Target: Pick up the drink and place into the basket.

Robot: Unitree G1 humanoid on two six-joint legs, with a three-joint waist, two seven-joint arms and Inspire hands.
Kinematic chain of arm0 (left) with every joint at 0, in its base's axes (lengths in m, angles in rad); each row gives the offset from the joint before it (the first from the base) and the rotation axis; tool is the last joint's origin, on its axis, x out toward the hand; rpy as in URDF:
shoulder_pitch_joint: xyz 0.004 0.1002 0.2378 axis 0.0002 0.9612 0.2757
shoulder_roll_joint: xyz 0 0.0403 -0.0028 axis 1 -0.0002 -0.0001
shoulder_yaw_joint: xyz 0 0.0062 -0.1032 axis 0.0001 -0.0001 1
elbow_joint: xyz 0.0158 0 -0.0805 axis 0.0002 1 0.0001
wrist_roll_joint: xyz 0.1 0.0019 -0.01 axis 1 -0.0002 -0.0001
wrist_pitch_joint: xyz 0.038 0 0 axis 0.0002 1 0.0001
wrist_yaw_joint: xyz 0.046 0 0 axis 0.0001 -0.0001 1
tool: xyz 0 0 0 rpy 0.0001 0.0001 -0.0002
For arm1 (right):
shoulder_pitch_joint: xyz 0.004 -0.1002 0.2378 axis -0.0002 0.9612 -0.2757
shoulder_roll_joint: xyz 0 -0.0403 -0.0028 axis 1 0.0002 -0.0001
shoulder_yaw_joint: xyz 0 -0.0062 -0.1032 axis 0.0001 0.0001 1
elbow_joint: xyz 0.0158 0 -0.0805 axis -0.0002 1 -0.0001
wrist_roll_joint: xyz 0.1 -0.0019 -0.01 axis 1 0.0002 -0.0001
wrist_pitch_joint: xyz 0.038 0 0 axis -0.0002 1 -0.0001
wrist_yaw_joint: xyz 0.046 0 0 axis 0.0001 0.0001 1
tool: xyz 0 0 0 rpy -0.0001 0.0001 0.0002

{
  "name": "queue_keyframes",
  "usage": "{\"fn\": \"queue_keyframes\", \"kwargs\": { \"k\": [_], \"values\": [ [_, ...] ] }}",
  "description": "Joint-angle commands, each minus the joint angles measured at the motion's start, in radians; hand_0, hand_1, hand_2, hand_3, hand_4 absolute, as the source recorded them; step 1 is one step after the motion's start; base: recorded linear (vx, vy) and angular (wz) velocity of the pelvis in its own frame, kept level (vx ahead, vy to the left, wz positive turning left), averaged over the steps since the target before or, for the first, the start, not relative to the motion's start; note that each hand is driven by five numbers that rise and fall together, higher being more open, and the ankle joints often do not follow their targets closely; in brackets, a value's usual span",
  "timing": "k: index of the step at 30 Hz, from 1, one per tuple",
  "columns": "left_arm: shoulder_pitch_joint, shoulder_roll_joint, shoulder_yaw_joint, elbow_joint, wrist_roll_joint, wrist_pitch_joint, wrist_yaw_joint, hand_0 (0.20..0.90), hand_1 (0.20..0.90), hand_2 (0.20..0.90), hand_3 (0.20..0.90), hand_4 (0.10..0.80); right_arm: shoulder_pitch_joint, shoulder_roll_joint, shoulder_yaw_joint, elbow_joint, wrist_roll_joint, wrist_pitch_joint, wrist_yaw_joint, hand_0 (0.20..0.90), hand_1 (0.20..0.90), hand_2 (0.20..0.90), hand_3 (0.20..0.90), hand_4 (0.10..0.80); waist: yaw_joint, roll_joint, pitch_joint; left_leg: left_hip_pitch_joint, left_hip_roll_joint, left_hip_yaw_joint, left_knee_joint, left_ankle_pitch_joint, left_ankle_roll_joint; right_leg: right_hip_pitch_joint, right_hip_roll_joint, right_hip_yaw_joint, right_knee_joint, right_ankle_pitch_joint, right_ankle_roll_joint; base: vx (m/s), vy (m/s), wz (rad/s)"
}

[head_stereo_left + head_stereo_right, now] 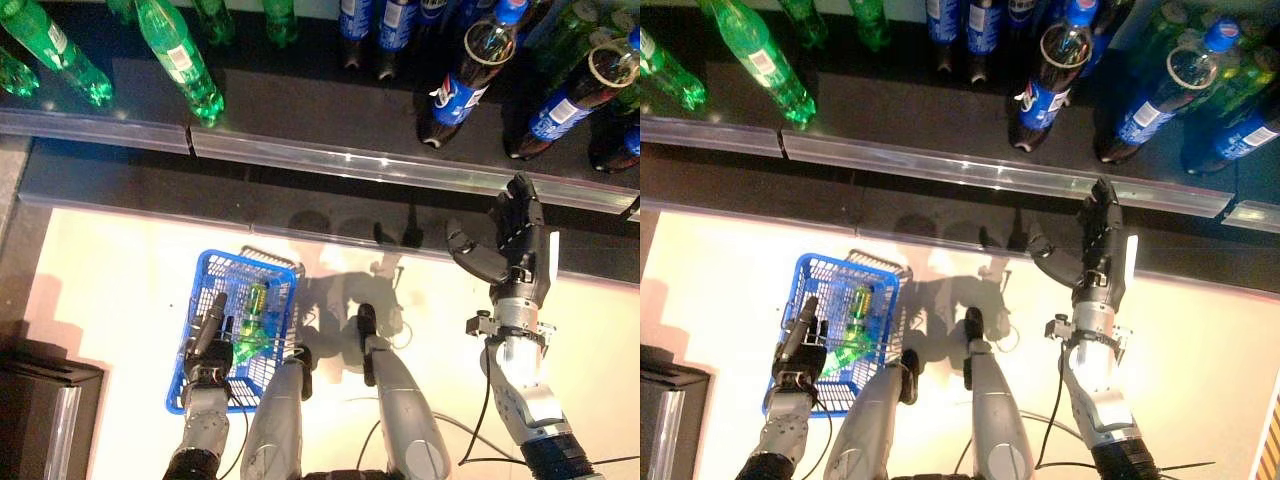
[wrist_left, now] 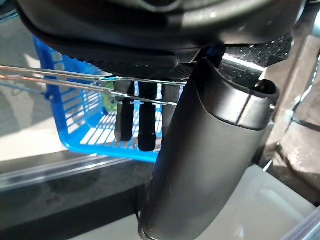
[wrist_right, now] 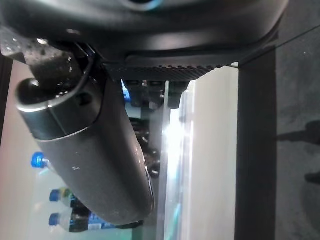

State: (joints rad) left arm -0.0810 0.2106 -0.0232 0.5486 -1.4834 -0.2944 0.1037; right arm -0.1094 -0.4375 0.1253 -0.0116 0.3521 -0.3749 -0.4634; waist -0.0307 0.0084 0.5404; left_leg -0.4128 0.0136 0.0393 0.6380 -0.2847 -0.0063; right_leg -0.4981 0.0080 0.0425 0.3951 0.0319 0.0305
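1. The nearest cola bottle [image 1: 462, 85], dark with a blue label, stands on the shelf [image 1: 300, 110] among others of its kind, just beyond the right hand [image 1: 510, 250] and untouched.
2. That right hand is raised at the shelf's clear front rail [image 1: 380, 165], fingers straight and thumb spread wide, holding nothing.
3. To take the drink cleanly, the hand likely needs to clear the rail, then close around the bottle's body below the label without knocking its neighbours.
4. A green bottle [image 1: 252, 318] already lies inside the blue basket [image 1: 215, 268], which hangs above the pale floor [image 1: 110, 280].
5. The left hand [image 1: 210, 335] is curled around the basket's wire handle [image 2: 75, 80]; keeping it level should ease the drop.
6. Green bottles [image 1: 180, 55] fill the shelf's left end.
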Motion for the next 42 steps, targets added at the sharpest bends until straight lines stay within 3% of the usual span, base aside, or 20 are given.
{"fn": "queue_keyframes", "kwargs": {
  "k": [1, 9, 25, 42],
  "values": [
    [-0.011, 0.109, 0.061, -0.221, 0.008, -0.103, -0.076, 0.300, 0.300, 0.300, 0.200, 0.100, -0.109, -0.073, -0.041, -0.207, -0.059, -0.124, -0.036, 0.900, 0.900, 0.900, 0.900, 0.800, 0.009, -0.015, -0.020, -0.059, -0.077, 0.001, 0.025, 0.030, 0.036, 0.162, -0.023, 0.015, -0.114, -0.034, 0.102, -0.001, -0.025, -0.14],
    [-0.044, 0.141, 0.081, -0.200, 0.028, -0.062, -0.057, 0.300, 0.300, 0.300, 0.200, 0.100, -0.169, -0.091, -0.051, -0.254, -0.019, -0.091, -0.045, 0.900, 0.900, 0.900, 0.900, 0.800, 0.025, -0.032, -0.020, -0.048, -0.079, 0.001, 0.025, 0.022, 0.034, 0.199, -0.024, 0.005, -0.146, -0.027, 0.105, 0.032, -0.036, -0.04],
    [-0.141, 0.230, 0.119, -0.144, 0.080, 0.037, 0.008, 0.300, 0.300, 0.300, 0.200, 0.100, -0.317, -0.066, -0.056, -0.118, 0.132, -0.040, -0.105, 0.900, 0.900, 0.900, 0.900, 0.800, 0.083, -0.067, -0.022, -0.009, -0.068, -0.036, -0.032, 0.025, 0.014, 0.247, -0.012, -0.057, -0.174, -0.045, 0.116, 0.058, -0.063, 0.09],
    [-0.144, 0.251, 0.162, -0.131, 0.141, 0.152, 0.019, 0.300, 0.300, 0.300, 0.200, 0.100, -0.288, -0.007, -0.120, -0.012, 0.146, -0.050, -0.229, 0.900, 0.900, 0.900, 0.900, 0.800, 0.112, -0.073, -0.061, 0.050, -0.062, -0.064, -0.075, 0.026, -0.010, 0.280, -0.012, -0.089, -0.165, -0.070, 0.138, 0.082, -0.023, 0.07]
  ]
}}
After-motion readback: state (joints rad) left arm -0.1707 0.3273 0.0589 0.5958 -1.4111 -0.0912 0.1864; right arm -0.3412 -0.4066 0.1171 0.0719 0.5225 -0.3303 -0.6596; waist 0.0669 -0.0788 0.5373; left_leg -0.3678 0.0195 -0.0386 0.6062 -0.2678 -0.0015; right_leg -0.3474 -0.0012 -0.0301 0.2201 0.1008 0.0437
